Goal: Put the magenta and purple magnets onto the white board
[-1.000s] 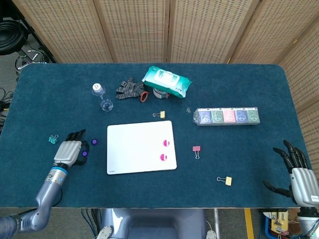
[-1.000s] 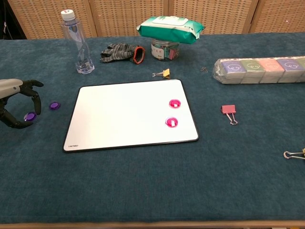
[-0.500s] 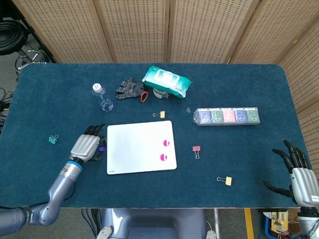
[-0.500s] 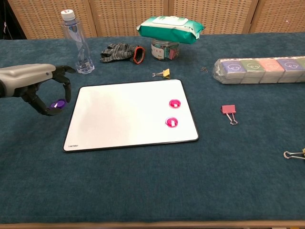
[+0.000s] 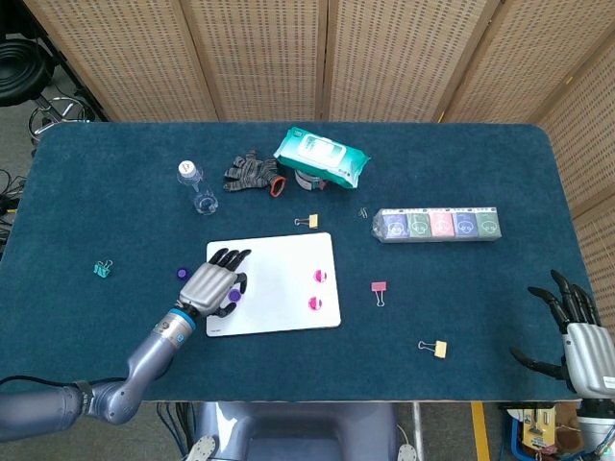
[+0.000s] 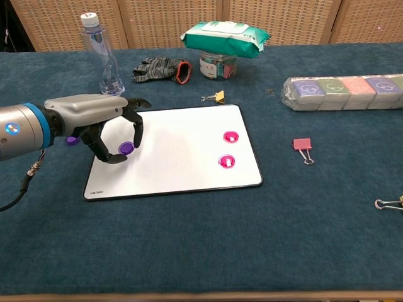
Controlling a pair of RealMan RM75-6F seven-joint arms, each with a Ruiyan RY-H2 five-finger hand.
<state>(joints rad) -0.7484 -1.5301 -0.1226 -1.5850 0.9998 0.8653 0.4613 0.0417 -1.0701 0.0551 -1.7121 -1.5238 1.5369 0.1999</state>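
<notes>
The white board (image 5: 279, 274) (image 6: 182, 141) lies flat at the table's middle, with two magenta magnets (image 5: 319, 277) (image 5: 314, 304) (image 6: 230, 136) (image 6: 226, 161) on its right side. My left hand (image 5: 211, 281) (image 6: 104, 116) hangs over the board's left edge and pinches a purple magnet (image 6: 126, 148) (image 5: 232, 295) between thumb and finger. A second purple magnet (image 5: 181, 273) (image 6: 71, 139) lies on the cloth left of the board. My right hand (image 5: 579, 341) stays at the table's near right corner, fingers spread and holding nothing.
A water bottle (image 6: 101, 56), a grey glove (image 6: 157, 68) and a wipes pack (image 6: 223, 38) on a jar stand behind the board. A row of boxes (image 6: 346, 92) sits far right. Binder clips (image 6: 303, 146) (image 6: 216, 96) (image 5: 433, 347) (image 5: 101, 269) lie scattered.
My left hand has carried one purple magnet rightward from the cloth to over the board's left part. The other purple magnet stays on the cloth. The right hand has not moved.
</notes>
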